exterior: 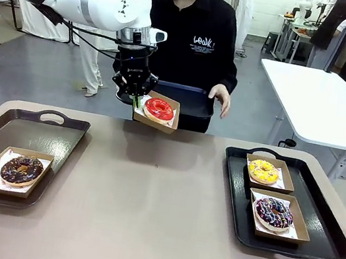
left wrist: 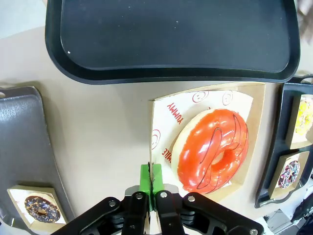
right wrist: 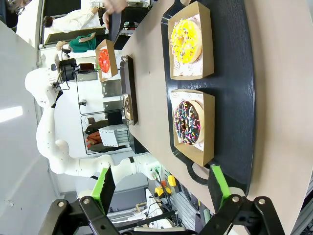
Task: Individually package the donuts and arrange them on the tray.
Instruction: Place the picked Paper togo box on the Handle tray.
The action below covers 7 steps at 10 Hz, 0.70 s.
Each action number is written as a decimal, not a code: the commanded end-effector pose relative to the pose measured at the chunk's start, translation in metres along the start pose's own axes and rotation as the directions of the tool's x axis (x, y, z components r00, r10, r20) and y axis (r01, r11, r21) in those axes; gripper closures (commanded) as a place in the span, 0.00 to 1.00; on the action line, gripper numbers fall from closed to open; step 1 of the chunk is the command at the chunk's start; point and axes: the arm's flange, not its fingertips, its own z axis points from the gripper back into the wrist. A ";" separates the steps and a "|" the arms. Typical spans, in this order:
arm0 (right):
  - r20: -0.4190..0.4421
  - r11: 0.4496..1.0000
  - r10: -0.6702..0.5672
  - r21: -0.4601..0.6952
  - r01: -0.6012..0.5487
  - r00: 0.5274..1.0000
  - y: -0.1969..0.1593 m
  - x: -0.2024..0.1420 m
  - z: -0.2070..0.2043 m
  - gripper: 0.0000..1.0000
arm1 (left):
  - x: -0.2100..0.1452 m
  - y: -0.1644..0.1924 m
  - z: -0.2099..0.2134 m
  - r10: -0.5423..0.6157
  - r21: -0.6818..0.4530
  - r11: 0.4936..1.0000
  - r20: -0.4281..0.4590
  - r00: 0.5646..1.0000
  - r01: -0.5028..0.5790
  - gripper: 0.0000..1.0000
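My left gripper [exterior: 137,100] [left wrist: 151,185] is shut on the edge of a paper-lined cardboard box [left wrist: 255,128] holding the red-glazed donut [exterior: 159,108] [left wrist: 213,150], lifted above the table's far side. Just behind it the person holds out a dark tray [exterior: 189,99] [left wrist: 171,44] with one hand [exterior: 221,98]. The yellow donut [exterior: 263,172] [right wrist: 186,38] and the purple sprinkled donut [exterior: 273,212] [right wrist: 189,122] sit boxed on the right tray [exterior: 329,231] [right wrist: 234,88]. My right gripper [right wrist: 160,190] hangs open out past that tray's near end.
A second dark tray [exterior: 58,136] [left wrist: 22,142] lies at the table's left with a boxed chocolate sprinkled donut [exterior: 22,169] [left wrist: 42,209]. Bare tabletop [exterior: 148,192] lies between the two trays. A white table [exterior: 325,103] stands behind on the right.
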 end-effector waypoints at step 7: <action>-0.009 1.000 0.002 0.004 -0.002 1.000 0.001 0.002 0.001 0.00 | -0.031 0.058 0.037 0.002 -0.074 0.997 -0.032 0.999 -0.005 0.99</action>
